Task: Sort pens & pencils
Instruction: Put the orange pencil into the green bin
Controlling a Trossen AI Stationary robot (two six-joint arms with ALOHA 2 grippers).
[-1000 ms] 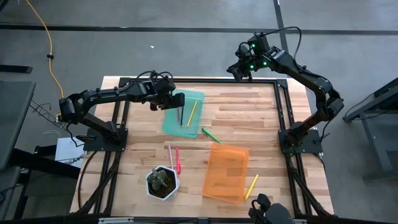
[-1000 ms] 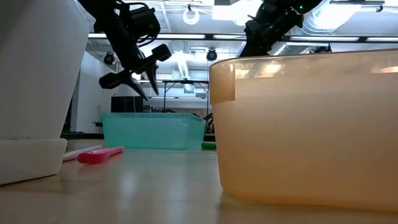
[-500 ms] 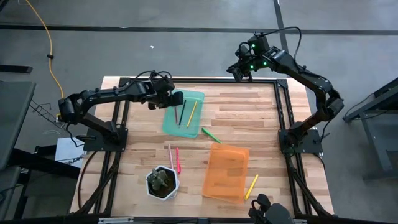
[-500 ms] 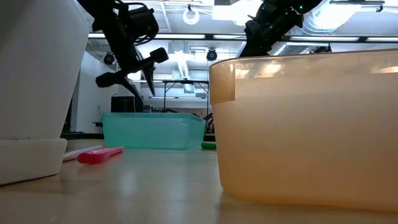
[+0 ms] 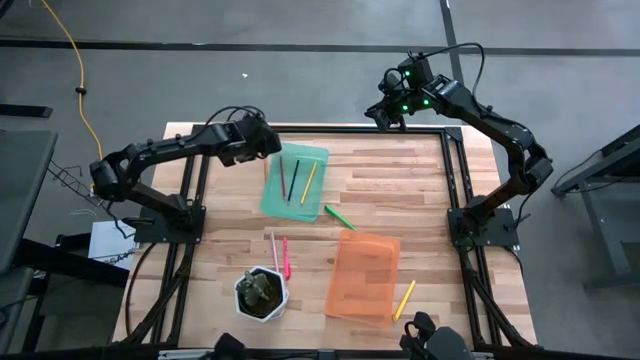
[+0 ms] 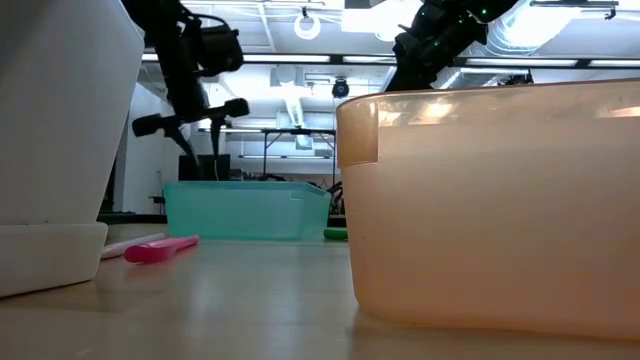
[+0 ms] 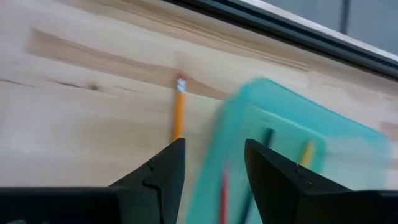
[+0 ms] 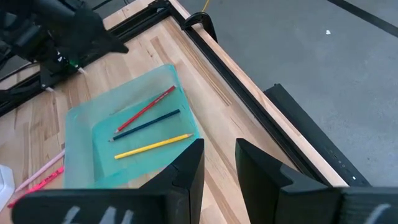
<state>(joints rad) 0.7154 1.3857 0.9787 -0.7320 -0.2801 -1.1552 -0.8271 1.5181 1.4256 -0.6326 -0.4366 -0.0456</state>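
A green tray (image 5: 272, 200) at the far left-middle of the table holds a red pencil (image 8: 144, 111), a dark pencil (image 8: 149, 122) and a yellow pencil (image 8: 152, 145), all lying flat. An orange pencil (image 7: 179, 112) lies on the wood just left of that tray. A green pen (image 5: 338, 216), a pink pen (image 5: 285, 257), a pale pen (image 5: 273, 248) and a yellow pencil (image 5: 404, 299) also lie on the table. My left gripper (image 7: 214, 168) hovers open and empty above the tray's far left corner. My right gripper (image 8: 219, 165) hangs open and empty over the far edge.
An orange tray (image 5: 364, 275) sits at the near right. A white pot with a plant (image 5: 261, 293) stands near the front edge, left of it. A black frame (image 5: 340, 128) runs around the tabletop. Bare wood shows between the trays and at the far right.
My left gripper has gone from above the green tray toward the table's left edge, staying well above the wood, and has turned as it went. With it gone, all three pencils in the tray show. My right arm has kept still.
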